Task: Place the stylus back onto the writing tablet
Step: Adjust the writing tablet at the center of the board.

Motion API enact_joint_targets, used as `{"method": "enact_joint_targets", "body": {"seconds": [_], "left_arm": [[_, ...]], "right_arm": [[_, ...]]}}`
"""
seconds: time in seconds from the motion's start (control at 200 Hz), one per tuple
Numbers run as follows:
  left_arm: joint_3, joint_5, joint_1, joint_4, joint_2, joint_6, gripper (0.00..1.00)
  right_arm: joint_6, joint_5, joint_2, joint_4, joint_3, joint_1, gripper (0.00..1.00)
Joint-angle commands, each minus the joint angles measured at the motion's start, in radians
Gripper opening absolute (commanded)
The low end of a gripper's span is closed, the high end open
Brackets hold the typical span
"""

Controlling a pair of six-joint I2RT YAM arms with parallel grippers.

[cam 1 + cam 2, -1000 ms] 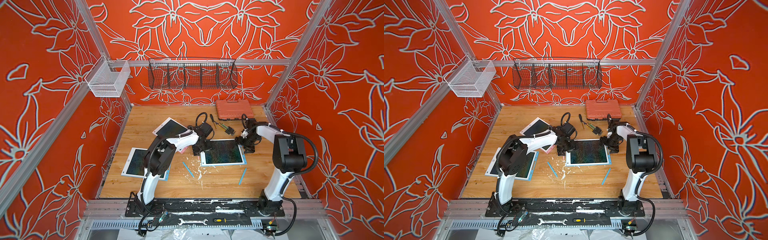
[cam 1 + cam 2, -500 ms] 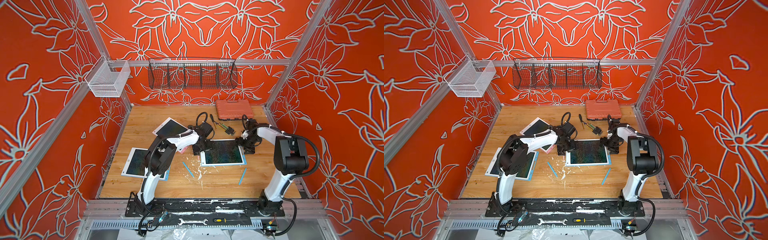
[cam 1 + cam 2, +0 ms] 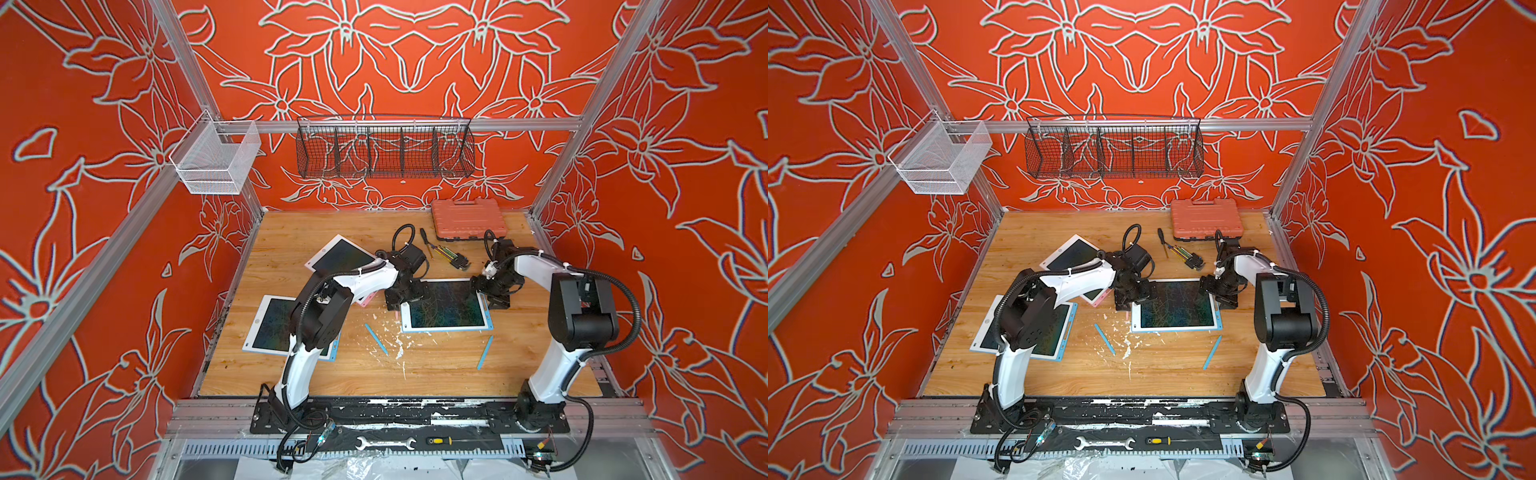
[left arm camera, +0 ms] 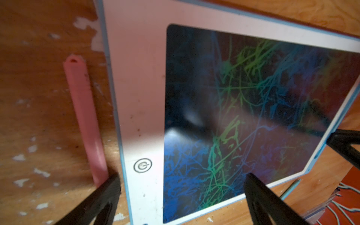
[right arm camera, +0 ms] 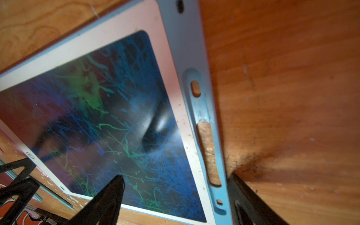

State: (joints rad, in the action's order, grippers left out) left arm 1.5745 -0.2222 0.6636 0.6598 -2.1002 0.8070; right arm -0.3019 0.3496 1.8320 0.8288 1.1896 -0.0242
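Observation:
The writing tablet (image 3: 446, 305) (image 3: 1177, 307) lies flat mid-table, white-framed with a blue edge and a scribbled dark screen (image 4: 243, 116). Its blue side slot (image 5: 204, 109) holds nothing. A pink stylus (image 4: 85, 120) lies on the wood along the tablet's button side. Two blue styluses (image 3: 376, 338) (image 3: 485, 352) lie nearer the front edge. My left gripper (image 4: 182, 177) (image 3: 405, 295) is open over the tablet's left corner, with one finger (image 4: 109, 187) beside the pink stylus's end. My right gripper (image 5: 176, 176) (image 3: 488, 291) is open astride the slotted right edge.
Another tablet (image 3: 270, 320) lies at the left under my left arm, and one more (image 3: 343, 253) sits further back. An orange case (image 3: 467, 218), hex keys (image 3: 451, 253) and a screwdriver (image 3: 424, 237) occupy the back right. White flecks (image 3: 399, 345) litter the wood.
The right arm's elbow has shifted very slightly. Both grippers stay open at the tablet's two sides, and no stylus or tablet has moved.

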Motion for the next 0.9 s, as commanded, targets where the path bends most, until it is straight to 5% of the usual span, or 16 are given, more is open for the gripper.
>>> {"method": "enact_joint_targets", "body": {"seconds": [0.0, 0.896], "left_arm": [[-0.010, 0.028, -0.012, 0.009, -0.052, -0.015, 0.97], [0.073, 0.043, -0.016, 0.098, 0.047, -0.037, 0.97]], "right_arm": [[-0.006, -0.011, 0.028, 0.059, -0.001, -0.008, 0.86], [0.020, -0.060, -0.055, 0.133, 0.094, -0.005, 0.88]]}}
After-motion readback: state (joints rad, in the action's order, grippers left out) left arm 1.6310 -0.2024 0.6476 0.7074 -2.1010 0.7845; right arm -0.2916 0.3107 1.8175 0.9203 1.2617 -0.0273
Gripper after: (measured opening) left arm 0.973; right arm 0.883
